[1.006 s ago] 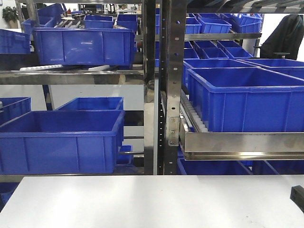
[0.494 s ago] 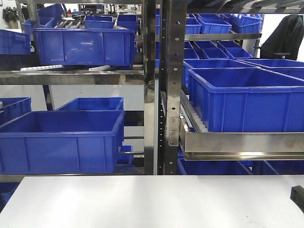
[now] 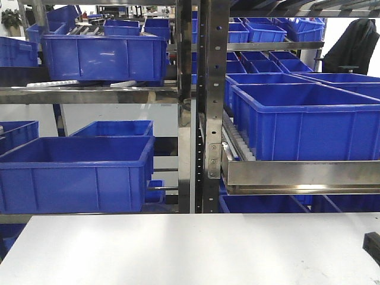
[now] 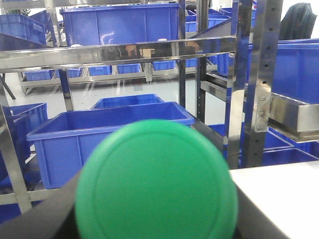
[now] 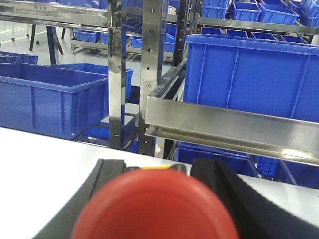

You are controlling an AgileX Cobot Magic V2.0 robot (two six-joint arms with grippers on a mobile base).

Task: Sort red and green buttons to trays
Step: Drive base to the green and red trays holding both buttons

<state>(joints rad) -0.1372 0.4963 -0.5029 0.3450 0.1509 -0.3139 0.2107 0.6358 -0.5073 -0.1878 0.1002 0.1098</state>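
Hold both grips firm and carry level until a tray shows on the table; none is there in any view, so don't release over the table (image 3: 190, 249). Your left gripper (image 4: 149, 219) looks clamped on the green button (image 4: 157, 181), its cap filling that camera. Your right gripper (image 5: 159, 170) pinches the red button (image 5: 154, 209) likewise.

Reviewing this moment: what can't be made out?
Trays on the table: in no view.
Green button: left wrist view, blurred cap hides its base and any grip.
Red button: right wrist view, bottom edge cuts it; cap hides whether fingers touch it.
Dark part: front view, cut by right edge.
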